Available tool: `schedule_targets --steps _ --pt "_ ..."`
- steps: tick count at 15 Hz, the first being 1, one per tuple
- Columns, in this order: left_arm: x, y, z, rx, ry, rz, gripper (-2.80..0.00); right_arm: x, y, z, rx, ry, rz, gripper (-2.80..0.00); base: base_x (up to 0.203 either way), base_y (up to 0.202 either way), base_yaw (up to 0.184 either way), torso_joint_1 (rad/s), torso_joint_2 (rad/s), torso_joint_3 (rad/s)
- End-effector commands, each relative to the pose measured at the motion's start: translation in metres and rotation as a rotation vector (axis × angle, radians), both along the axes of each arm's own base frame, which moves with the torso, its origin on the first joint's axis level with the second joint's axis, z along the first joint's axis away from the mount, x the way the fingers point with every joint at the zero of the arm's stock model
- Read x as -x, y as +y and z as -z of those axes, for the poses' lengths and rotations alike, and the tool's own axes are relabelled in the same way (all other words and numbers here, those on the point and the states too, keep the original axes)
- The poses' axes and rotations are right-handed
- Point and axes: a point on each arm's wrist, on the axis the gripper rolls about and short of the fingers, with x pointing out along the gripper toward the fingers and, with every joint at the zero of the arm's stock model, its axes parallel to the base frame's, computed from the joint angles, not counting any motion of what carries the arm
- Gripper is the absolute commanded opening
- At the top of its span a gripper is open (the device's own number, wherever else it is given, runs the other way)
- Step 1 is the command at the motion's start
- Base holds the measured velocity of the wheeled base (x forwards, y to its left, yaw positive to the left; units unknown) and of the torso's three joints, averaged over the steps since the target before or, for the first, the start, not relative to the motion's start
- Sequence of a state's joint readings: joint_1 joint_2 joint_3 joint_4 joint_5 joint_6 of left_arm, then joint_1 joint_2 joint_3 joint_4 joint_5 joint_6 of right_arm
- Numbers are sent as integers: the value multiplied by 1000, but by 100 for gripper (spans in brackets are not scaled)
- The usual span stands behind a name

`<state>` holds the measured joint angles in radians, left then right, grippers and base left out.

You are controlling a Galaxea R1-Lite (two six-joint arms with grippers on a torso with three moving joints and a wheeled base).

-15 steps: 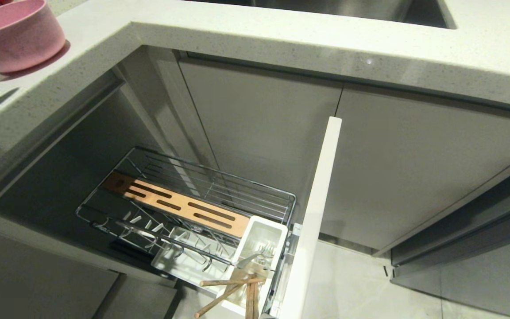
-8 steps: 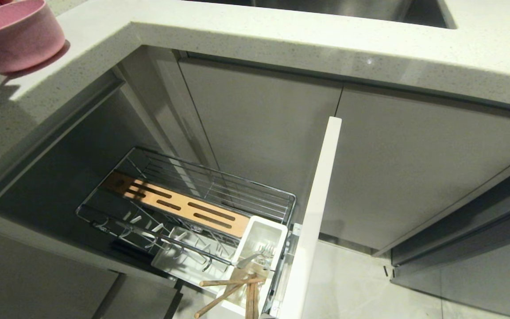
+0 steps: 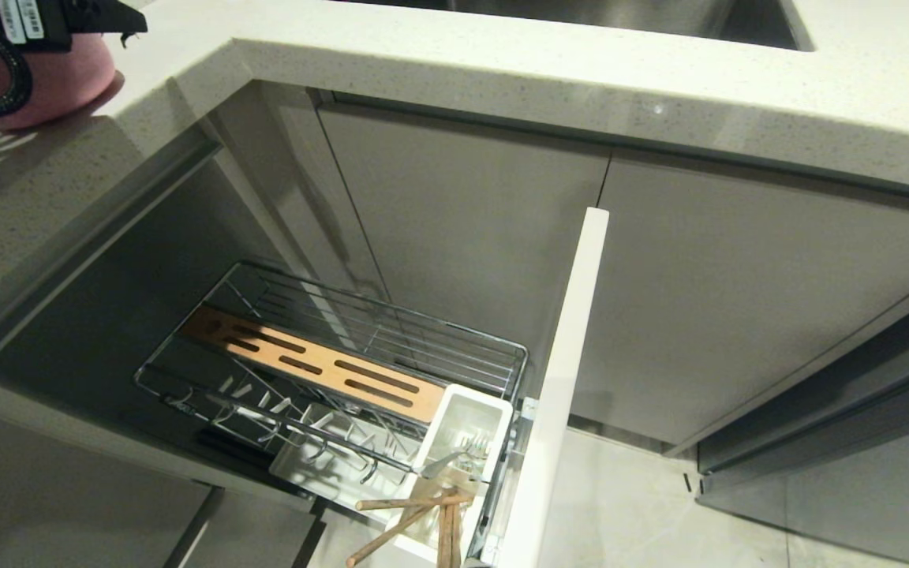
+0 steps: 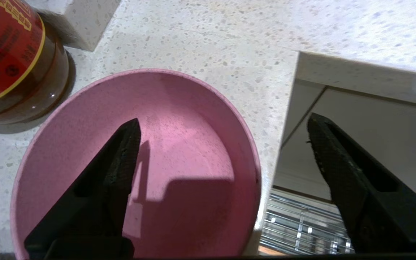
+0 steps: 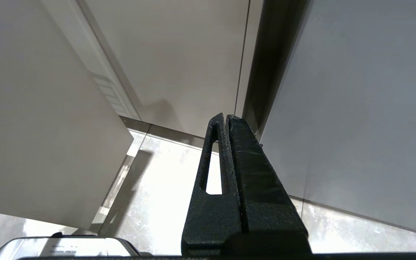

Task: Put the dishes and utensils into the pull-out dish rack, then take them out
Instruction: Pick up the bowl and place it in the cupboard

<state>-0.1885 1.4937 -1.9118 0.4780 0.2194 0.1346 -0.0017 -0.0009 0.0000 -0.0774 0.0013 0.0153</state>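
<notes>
The pink bowl (image 4: 179, 151) stands on the speckled counter near its corner edge, empty. My left gripper (image 4: 223, 119) hangs open just above it: one finger is over the bowl's inside, the other past the counter edge, with the bowl's rim between them. In the head view the left arm (image 3: 36, 24) covers part of the bowl (image 3: 76, 83). Below, the pull-out dish rack (image 3: 454, 331) is drawn out. A fork (image 3: 445, 463) and chopsticks (image 3: 415, 513) stick out of its white utensil cup (image 3: 466, 422). My right gripper (image 5: 226, 116) is shut and empty, pointing at the cabinet fronts.
A red-labelled jar (image 4: 9, 61) stands on the counter right beside the bowl. The rack's white panel front (image 3: 565, 379) stands out towards me, and its wooden strip (image 3: 320, 367) crosses the basket. A steel sink (image 3: 620, 16) is set into the counter behind.
My left arm has come into the head view from the left and now hangs over the pink bowl. The bowl, the rack and the right arm have not moved.
</notes>
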Motion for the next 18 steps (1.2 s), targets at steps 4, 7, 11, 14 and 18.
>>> schedule_targets --steps 4,7,11,14,18 --pt "-17 -3 9 -17 42 -1 -280 -2 0 7 0 25 0 -280 0 0 0 0 0 0" --pt "-18 -3 8 -20 38 -5 -280 -2 0 7 0 25 0 -280 0 0 0 0 0 0" --pt "-6 -1 0 -31 -13 -3 -280 -2 0 7 0 25 0 -280 0 0 0 0 0 0" --pt "18 2 -17 -40 -128 2 -280 -2 0 7 0 25 0 -280 0 0 0 0 0 0" --pt "50 3 -32 -122 -219 24 -280 -2 0 7 0 25 0 -280 0 0 0 0 0 0"
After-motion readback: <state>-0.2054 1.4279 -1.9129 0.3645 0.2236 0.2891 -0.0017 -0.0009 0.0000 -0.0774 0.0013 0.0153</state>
